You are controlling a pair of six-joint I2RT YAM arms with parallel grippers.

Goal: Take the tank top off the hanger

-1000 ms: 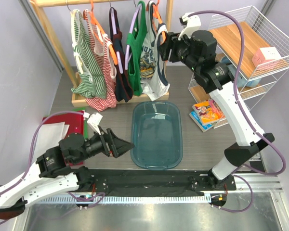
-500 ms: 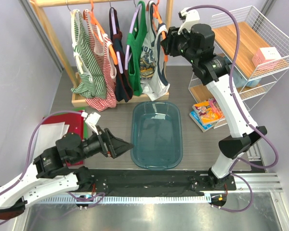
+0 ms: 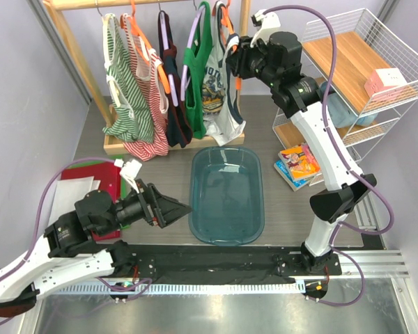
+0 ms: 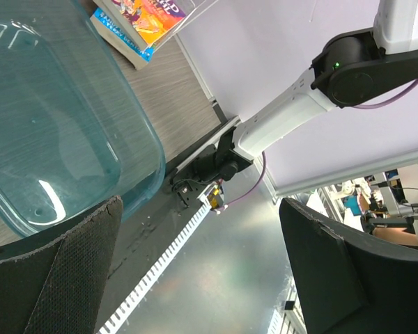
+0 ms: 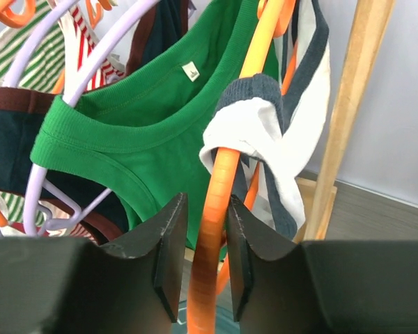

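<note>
Reaching up to the rack (image 5: 352, 90) with the right claw (image 5: 203, 209), jaws set either side of the orange hanger (image 5: 219, 181), just below the bunched shoulder strap of the tank top (image 5: 254, 129) hung on it beside the green top (image 5: 146, 111); likely to steady the hanger for stripping. Cannot tell whether clenched or merely close. Holding the left claw (image 4: 198, 209) released and empty, high beside the tub (image 4: 56, 139), seemingly in reserve. Cannot see the hook or the far shoulder.
</note>
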